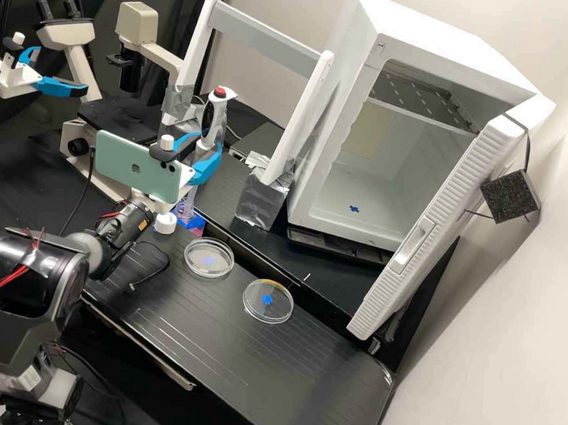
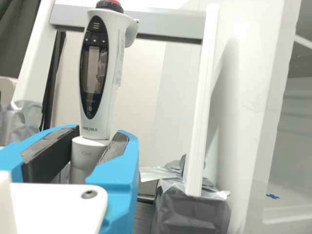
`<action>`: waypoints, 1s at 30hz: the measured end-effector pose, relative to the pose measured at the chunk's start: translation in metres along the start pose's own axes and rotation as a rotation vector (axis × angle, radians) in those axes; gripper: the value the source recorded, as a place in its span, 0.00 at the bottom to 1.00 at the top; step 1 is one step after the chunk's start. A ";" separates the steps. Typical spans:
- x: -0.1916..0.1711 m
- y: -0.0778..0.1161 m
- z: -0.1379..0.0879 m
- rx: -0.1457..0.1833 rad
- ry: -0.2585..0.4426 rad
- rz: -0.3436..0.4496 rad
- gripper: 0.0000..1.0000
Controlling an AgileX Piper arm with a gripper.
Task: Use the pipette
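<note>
Gripping: pipette (image 2: 114, 83), near upright, by its lower body, in gripper (image 1: 204, 154), blue fingers (image 2: 119, 180) parted to its width.
Phone (image 1: 129, 168): partly hiding clear tube (image 1: 185, 208), perhaps under pipette.
Bench (image 1: 286, 379): two clear dishes (image 1: 220, 273), white cap (image 1: 165, 224) nearby.

The red button (image 2: 111, 2) atop the pipette (image 2: 112, 92) is cut off by the wrist view's top edge, and the pipette's lower barrel is partly hidden behind the gripper's (image 1: 206, 146) nearer finger. The screen (image 2: 94, 68) on the pipette is too blurred to read. Below the pipette, a clear vessel (image 1: 184, 210), possibly a bottle, is partly hidden.
</note>
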 end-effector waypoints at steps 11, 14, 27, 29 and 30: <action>0.002 -0.007 0.004 -0.009 -0.017 -0.025 0.00; 0.002 -0.007 0.004 -0.009 -0.017 -0.025 0.00; 0.002 0.016 -0.011 0.022 0.038 0.056 0.00; 0.002 0.024 -0.017 0.033 0.055 0.079 0.00; 0.002 0.027 -0.019 0.038 0.061 0.086 0.00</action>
